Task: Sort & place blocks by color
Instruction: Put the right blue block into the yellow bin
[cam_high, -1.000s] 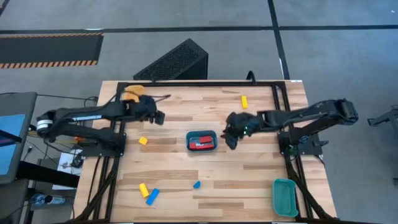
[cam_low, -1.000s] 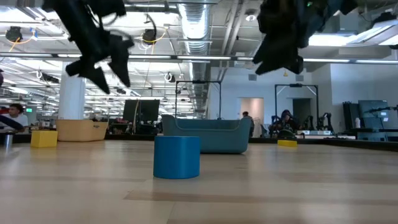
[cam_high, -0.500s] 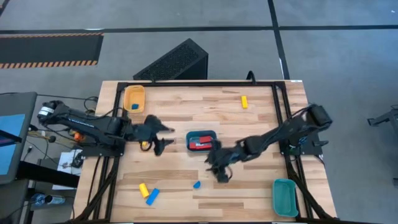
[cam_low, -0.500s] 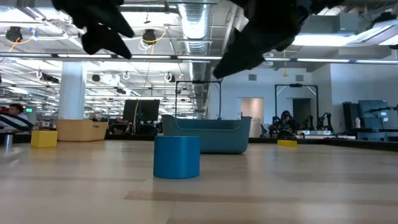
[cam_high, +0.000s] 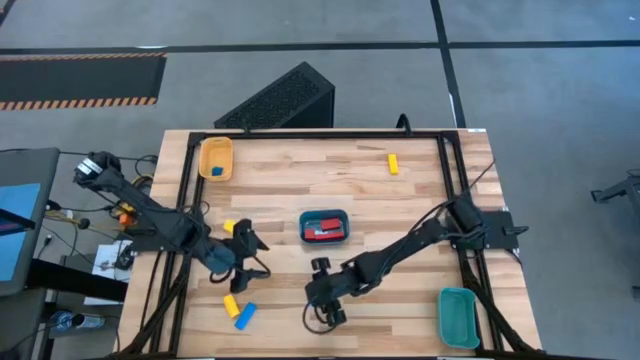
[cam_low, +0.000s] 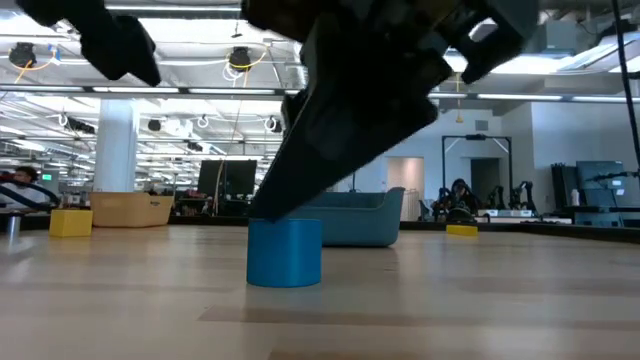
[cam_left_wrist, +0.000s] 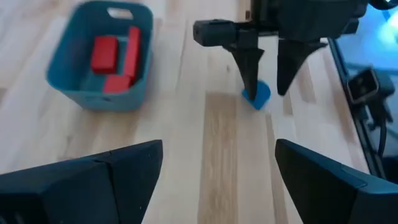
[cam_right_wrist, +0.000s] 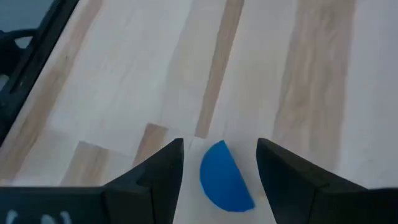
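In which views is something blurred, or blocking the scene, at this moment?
Low view: the right arm's dark gripper fills the upper middle just above the blue block, hiding part of the teal tray. Left wrist view: its own fingers are soft, the tray of red blocks slightly blurred. Right wrist view: sharp enough.

Pale wooden table (cam_high: 400, 200) with light and darker tan planks, framed in black. A teal tray (cam_high: 324, 227) holds red blocks (cam_high: 322, 232). A yellow-orange tray (cam_high: 215, 158) holds a blue block (cam_high: 217, 171). Yellow blocks (cam_high: 393, 163) lie on the wood, one beside a blue bar (cam_high: 244, 316). A blue half-round block (cam_right_wrist: 224, 177) sits between black fingers (cam_right_wrist: 152, 180). Another teal tray (cam_high: 458, 317) sits at a corner.
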